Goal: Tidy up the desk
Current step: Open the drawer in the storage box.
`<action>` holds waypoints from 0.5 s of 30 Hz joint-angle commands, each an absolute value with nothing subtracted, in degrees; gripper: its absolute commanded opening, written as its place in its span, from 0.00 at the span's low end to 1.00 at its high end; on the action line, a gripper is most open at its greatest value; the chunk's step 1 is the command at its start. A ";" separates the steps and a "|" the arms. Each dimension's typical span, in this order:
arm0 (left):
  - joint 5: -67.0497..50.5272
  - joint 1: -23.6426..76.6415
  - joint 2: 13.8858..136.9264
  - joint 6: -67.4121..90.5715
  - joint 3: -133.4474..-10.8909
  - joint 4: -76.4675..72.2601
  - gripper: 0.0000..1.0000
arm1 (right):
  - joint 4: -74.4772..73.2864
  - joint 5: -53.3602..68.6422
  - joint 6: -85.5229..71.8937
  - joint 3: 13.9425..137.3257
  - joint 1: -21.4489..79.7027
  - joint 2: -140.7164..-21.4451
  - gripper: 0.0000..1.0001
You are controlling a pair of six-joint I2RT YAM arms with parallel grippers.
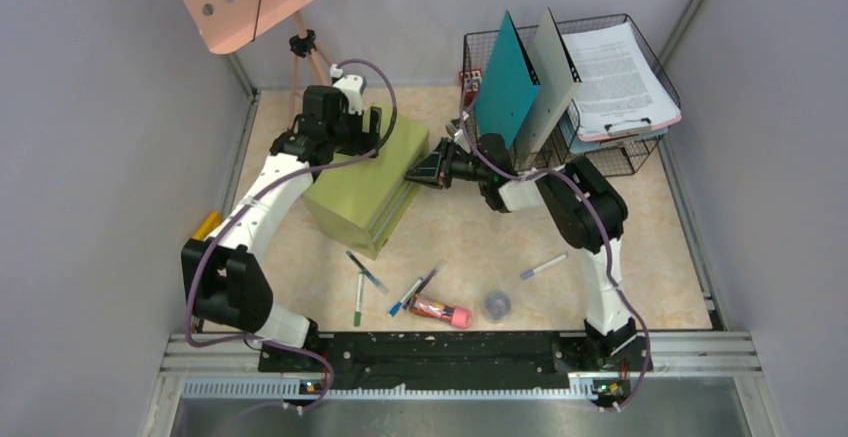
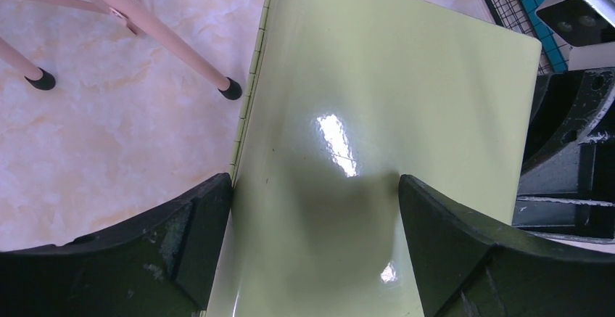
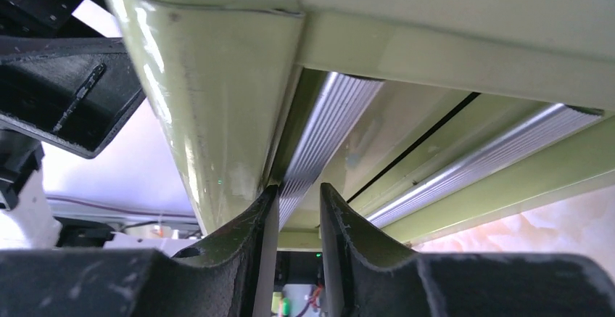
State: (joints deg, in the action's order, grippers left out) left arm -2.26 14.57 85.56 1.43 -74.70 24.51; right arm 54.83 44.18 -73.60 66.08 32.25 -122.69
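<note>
Pens [image 1: 414, 292] before box [image 1: 365, 182], on desk [image 1: 470, 232]

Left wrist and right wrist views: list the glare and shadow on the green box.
Left wrist view: a white glare patch sits mid-lid on the glossy olive-green metal drawer box, with soft shadow between the fingers of the open left gripper. Right wrist view: bright highlights streak the ribbed silver drawer handle at the right gripper's fingertips.
</note>
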 commanded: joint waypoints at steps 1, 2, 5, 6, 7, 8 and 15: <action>-1.84 14.06 90.74 -1.32 -70.56 37.66 0.88 | 62.94 42.11 -79.52 70.26 34.90 -124.33 0.28; -2.05 14.06 90.78 -1.32 -70.33 37.50 0.88 | 63.61 42.00 -80.48 70.49 35.09 -124.67 0.28; -3.11 14.06 90.70 -1.39 -69.25 36.97 0.88 | 65.31 41.51 -82.15 71.19 35.34 -125.68 0.28; -3.65 14.06 90.70 -1.27 -68.92 36.78 0.88 | 65.47 41.28 -82.37 71.33 35.40 -126.00 0.28; -4.01 14.06 90.76 -1.16 -68.58 36.53 0.88 | 65.54 41.17 -82.61 71.49 35.51 -126.29 0.28; -4.30 14.06 90.80 -1.07 -68.21 36.30 0.88 | 65.83 41.06 -82.95 71.69 35.62 -126.64 0.28; -7.03 14.06 91.43 -0.52 -66.74 35.09 0.88 | 65.38 40.79 -82.90 73.37 35.85 -128.31 0.28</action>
